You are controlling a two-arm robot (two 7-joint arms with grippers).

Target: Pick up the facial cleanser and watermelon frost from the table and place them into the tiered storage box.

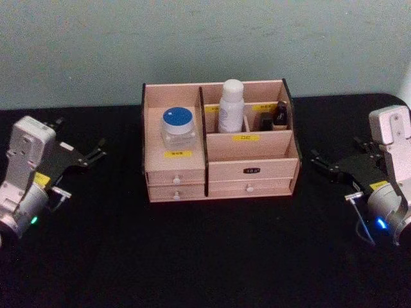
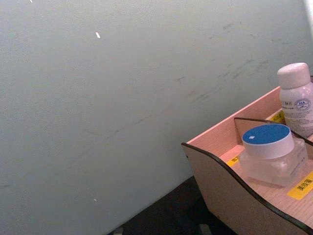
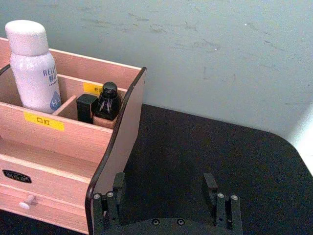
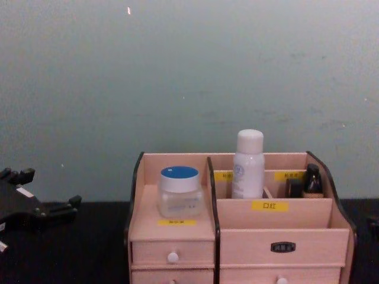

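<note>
- We see a pale pink wooden storage box (image 1: 218,168) with dark edges at the middle of a black table (image 1: 205,256), close to a pale green wall (image 1: 205,38).
- On its left shelf stands a clear jar (image 1: 177,127) with a blue lid, above a yellow label.
- A white bottle (image 1: 231,106) stands upright in a rear compartment, right of the centre divider.
- Two small dark bottles (image 3: 100,104) stand side by side in the rear right compartment.
- Small white-knobbed drawers line the box's front.
- Our left gripper (image 1: 87,155) hangs at the table's left side, well apart from the box; its fingers are spread apart.
- Our right gripper (image 3: 166,196) hangs at the right, near the box's right wall, fingers spread apart and empty.
</note>
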